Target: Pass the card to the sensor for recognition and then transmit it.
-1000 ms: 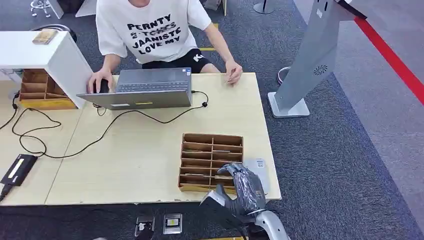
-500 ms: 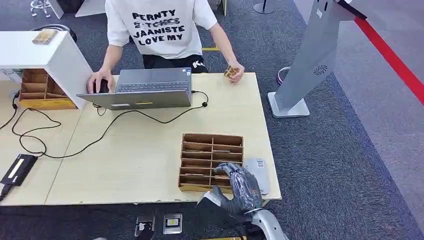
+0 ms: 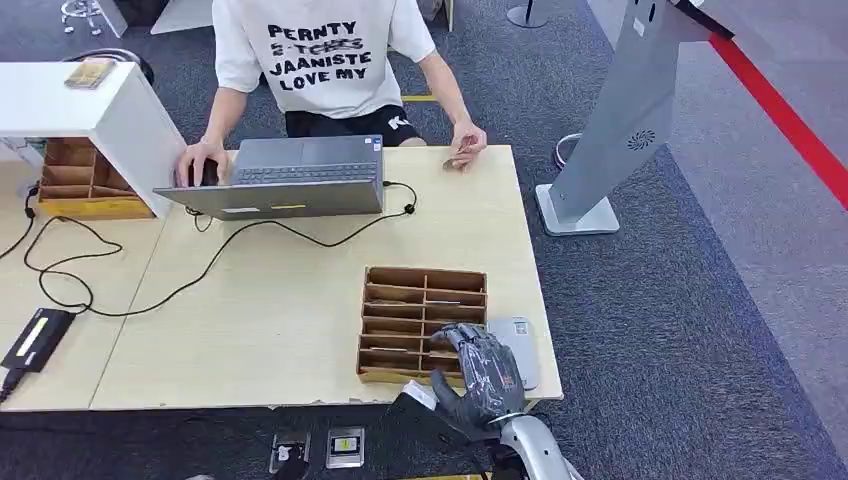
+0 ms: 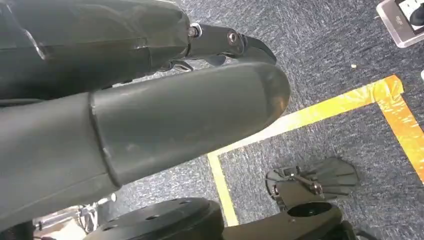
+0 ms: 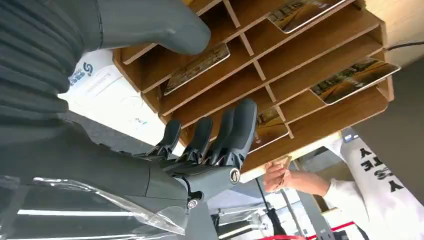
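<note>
Pale tabletop (image 3: 280, 300) under us — our right hand (image 3: 480, 372), fingers apart, hovers over the wooden rack (image 3: 400, 275). Each card (image 5: 196, 67) looks thin, stiff, slick — we'd pinch its exposed edge.

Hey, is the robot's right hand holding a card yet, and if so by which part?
No, nothing is held. The right hand is open, fingers reaching over the wooden card rack above a card.

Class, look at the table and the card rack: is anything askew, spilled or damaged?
Nothing stands out. The rack sits square on the table, cards stand on edge in its slots, and the right hand hovers at its near corner.
</note>
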